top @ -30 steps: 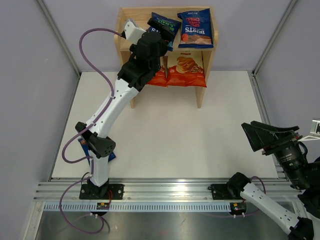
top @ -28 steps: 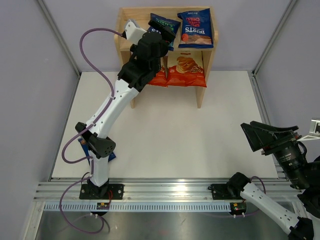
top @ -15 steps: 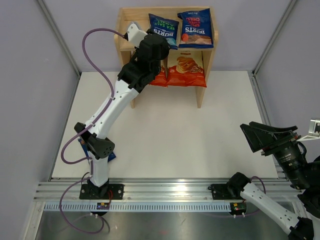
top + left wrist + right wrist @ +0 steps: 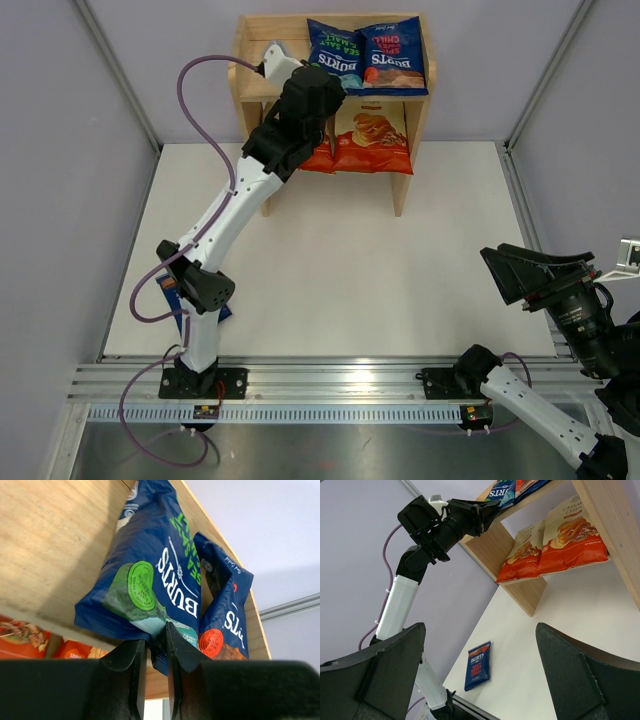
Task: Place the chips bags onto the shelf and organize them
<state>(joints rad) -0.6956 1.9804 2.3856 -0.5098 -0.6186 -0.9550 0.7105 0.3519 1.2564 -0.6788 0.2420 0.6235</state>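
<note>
Two Burts bags, the teal bag (image 4: 335, 50) beside the red bag (image 4: 395, 52), sit on top of the shelf (image 4: 403, 195) in the top view; in the left wrist view I see the left fingers (image 4: 131, 675) clenched on the teal bag's lower edge; in the right wrist view, the right fingers (image 4: 385, 675) are spread wide and a third bag (image 4: 477, 665) lies flat on the table (image 4: 560, 645).

At 12 o'clock on the table (image 4: 400, 260), at its far edge: the shelf (image 4: 418, 125). On the top board, touching: left top bag (image 4: 336, 50), at 9 o'clock of right top bag (image 4: 393, 50). On the bottom board, side by side: left big bag (image 4: 318, 155) and right big bag (image 4: 372, 135). Down at 8 o'clock, flat on the table by the left arm's foot: one small bag (image 4: 477, 665).
</note>
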